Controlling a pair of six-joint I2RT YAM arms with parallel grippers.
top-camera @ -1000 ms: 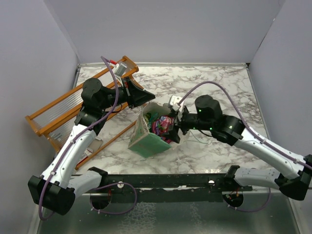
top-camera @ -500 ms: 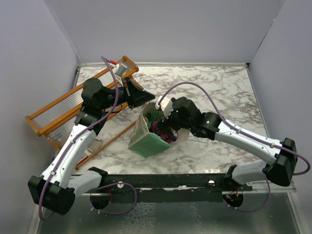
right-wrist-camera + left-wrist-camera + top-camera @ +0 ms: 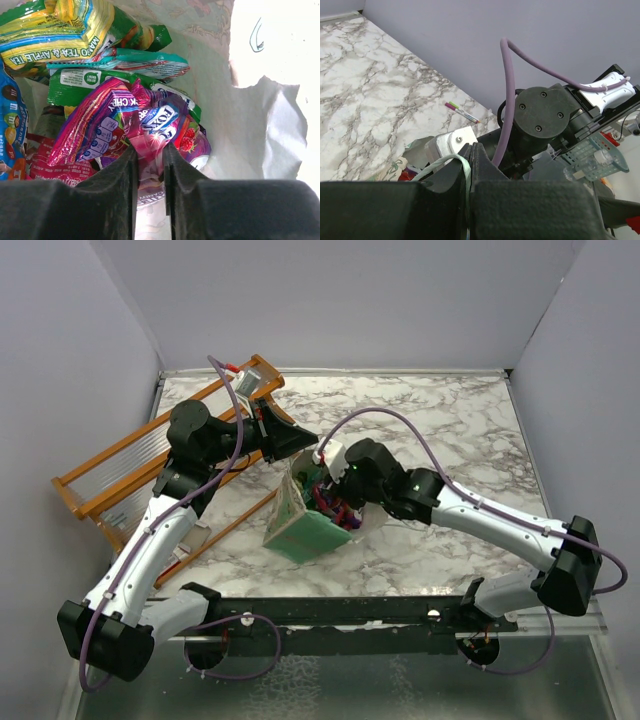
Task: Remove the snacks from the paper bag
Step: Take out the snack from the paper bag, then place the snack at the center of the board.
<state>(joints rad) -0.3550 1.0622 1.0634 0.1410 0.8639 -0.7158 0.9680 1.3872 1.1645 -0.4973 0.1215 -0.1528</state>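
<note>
Right wrist view: right gripper (image 3: 150, 152) is pinching the pink packet (image 3: 95, 132) mid-body; we are judging it light, slippery. Left gripper (image 3: 470, 148) is clamping the handle (image 3: 447, 161)

We see an orange wooden rack (image 3: 120, 465) along the marble counter's (image 3: 450, 420) left edge; a pink-capped pen (image 3: 462, 111) lies by a walled edge.

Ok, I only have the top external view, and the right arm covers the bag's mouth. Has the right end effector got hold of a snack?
Observer: Yes; the right wrist view shows the right end effector shut on a pink and purple packet inside the paper bag.
Operator: And the left arm?
Observer: The left end effector pinches the bag's string handle.
Operator: More snacks in there?
Observer: Several, among them a green-and-yellow packet and a teal packet.
</note>
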